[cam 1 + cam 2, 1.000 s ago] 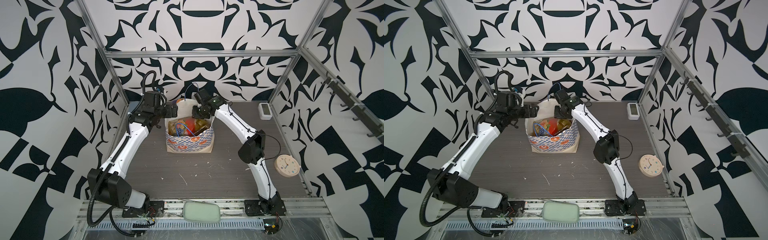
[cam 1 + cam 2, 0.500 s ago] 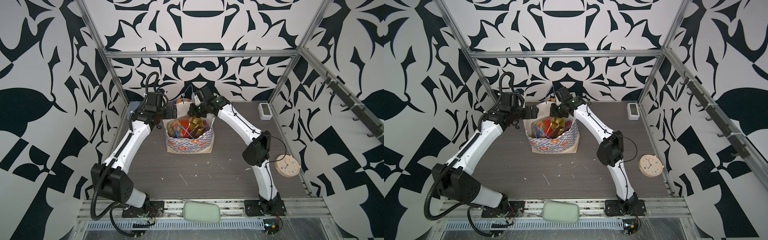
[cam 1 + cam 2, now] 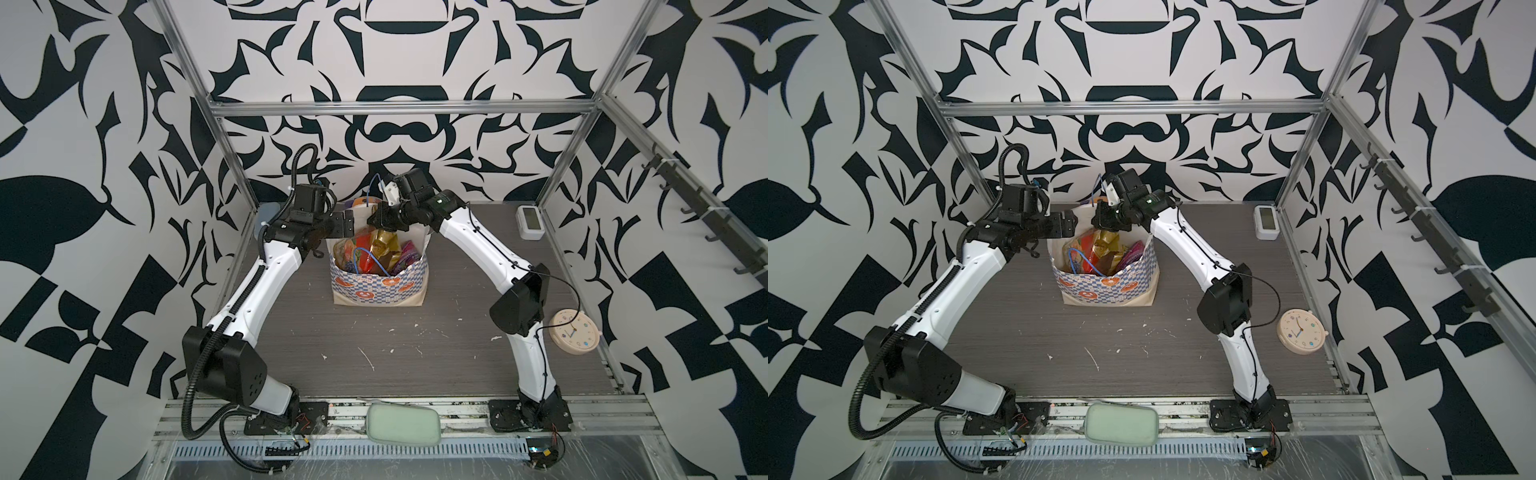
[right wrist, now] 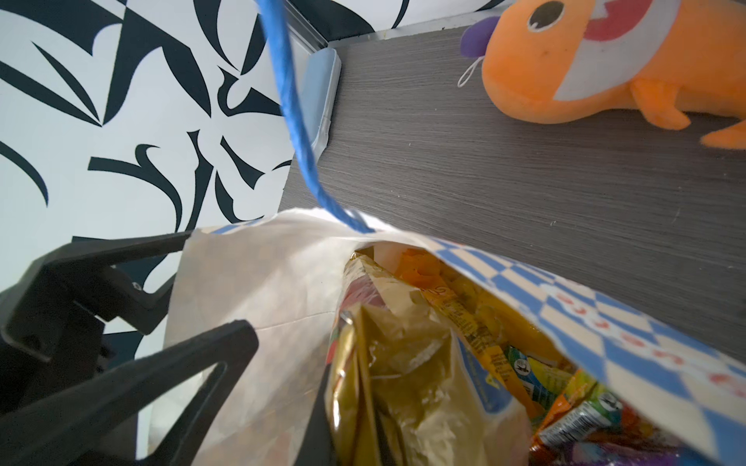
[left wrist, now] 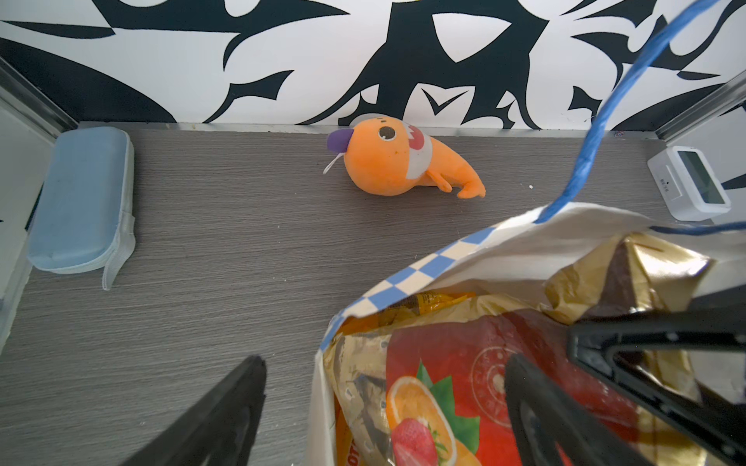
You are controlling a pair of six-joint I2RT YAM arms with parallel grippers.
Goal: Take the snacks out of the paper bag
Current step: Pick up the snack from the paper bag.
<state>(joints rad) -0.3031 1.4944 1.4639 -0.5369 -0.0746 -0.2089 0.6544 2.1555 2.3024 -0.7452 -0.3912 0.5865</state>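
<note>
Bag (image 3: 374, 286) wall sits inside spread jaws of left gripper (image 3: 350, 223), likely for steadying, while right gripper (image 3: 380, 226), clamped on gold packet (image 3: 384, 243), seems set to lift

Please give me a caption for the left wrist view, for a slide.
Left gripper, open, straddles the wall of the paper bag, one finger over the gold-red fruit-print packet inside.
</note>
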